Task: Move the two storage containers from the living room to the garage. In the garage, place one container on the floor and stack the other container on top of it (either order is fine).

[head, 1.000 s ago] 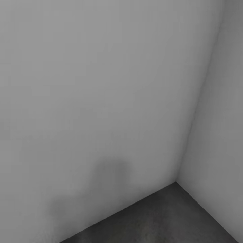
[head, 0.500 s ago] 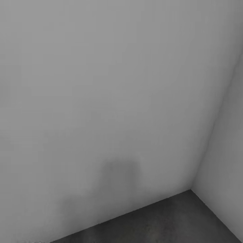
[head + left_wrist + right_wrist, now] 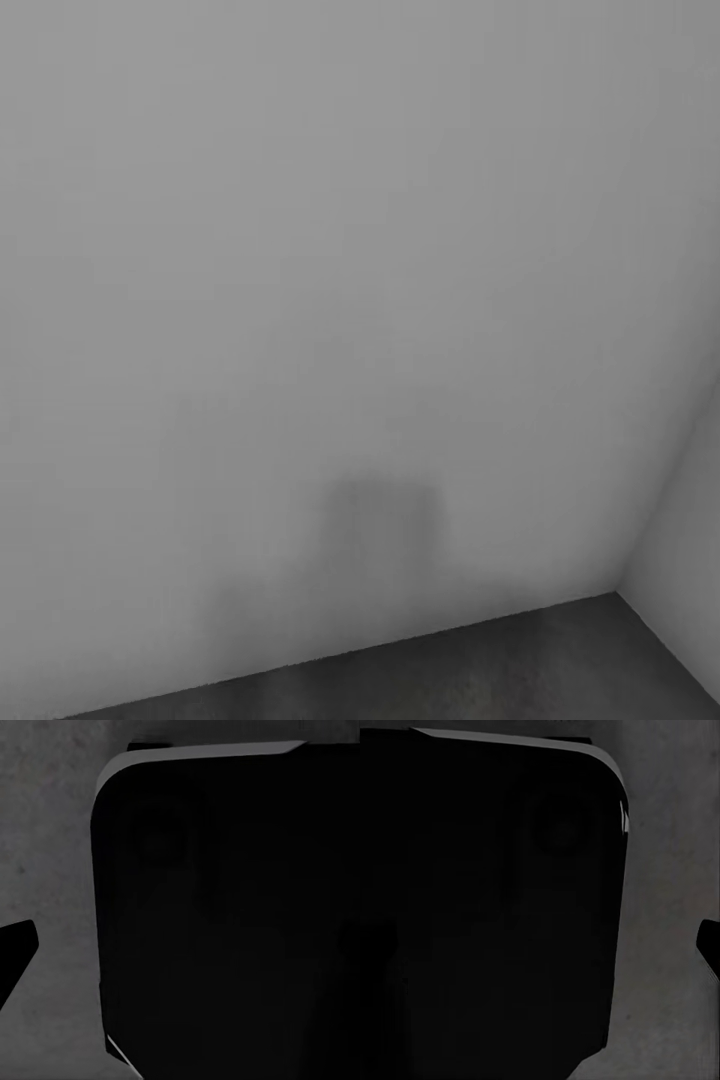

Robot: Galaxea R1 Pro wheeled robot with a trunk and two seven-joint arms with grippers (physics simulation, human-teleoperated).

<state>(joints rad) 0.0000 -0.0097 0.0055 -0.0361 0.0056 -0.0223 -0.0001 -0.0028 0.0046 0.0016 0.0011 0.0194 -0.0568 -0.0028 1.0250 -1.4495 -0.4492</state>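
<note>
Head view faces grey wall above floor; jaws' state unclear.

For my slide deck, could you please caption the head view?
Grey wall meeting dark concrete floor at a garage corner.

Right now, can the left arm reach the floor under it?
Probably yes, though I am unsure: the left wrist view looks at the floor beside a large dark body, and nothing lies between. How far away the floor is, I cannot tell.
</note>
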